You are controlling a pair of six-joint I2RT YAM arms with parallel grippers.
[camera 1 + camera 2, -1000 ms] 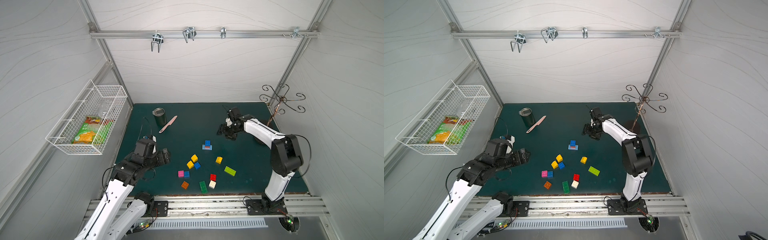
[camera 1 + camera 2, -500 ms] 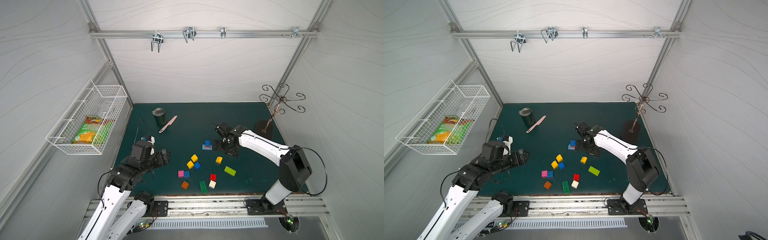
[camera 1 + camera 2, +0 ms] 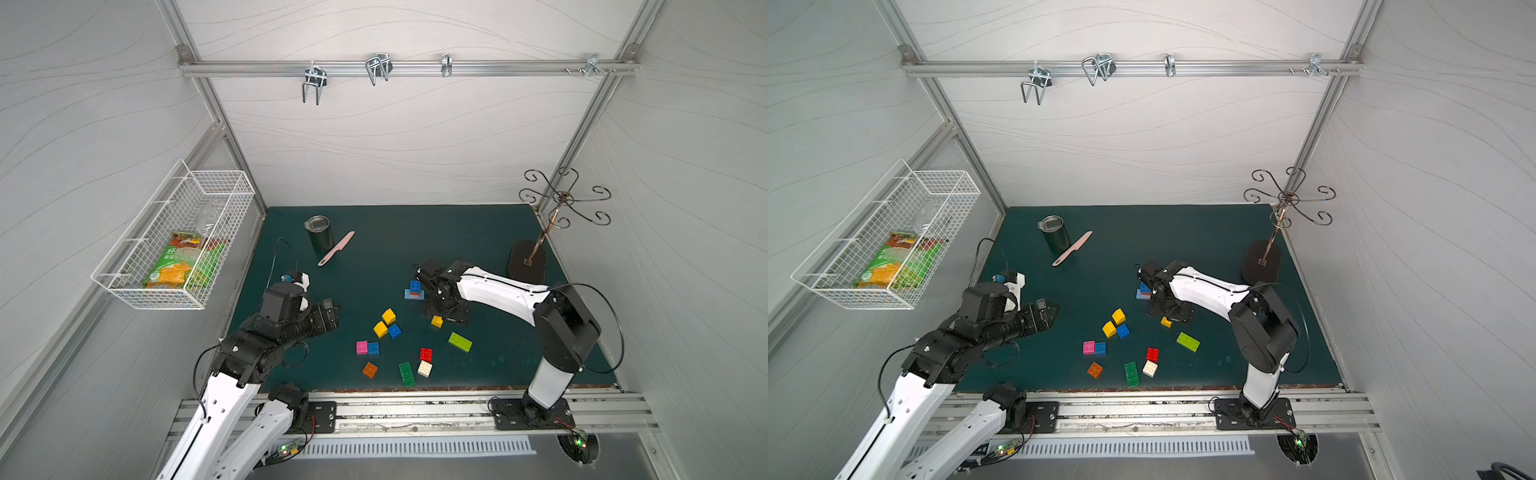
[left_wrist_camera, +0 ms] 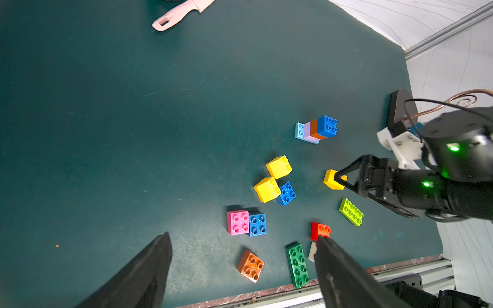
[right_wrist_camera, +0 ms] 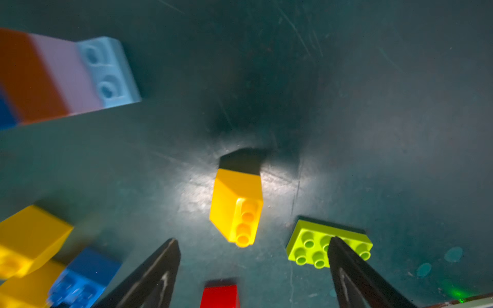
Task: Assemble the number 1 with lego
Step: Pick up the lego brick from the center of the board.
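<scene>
Right fingers (image 5: pixel 149 280) stand spread, empty, the small yellow studded plastic brick (image 5: pixel 237 208) just ahead of my tips, lined up for grabbing; my left fingers (image 4: pixel 138 277) hang open.

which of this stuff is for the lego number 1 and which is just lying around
For the job:
- part-built brick stack
- loose yellow bricks, blue bricks, pink brick, orange brick, green brick, red brick, white brick, lime brick

Just lying about:
- dark tumbler
- pink knife
- wire basket with snack bag
- curly metal stand
- rail hooks
</scene>
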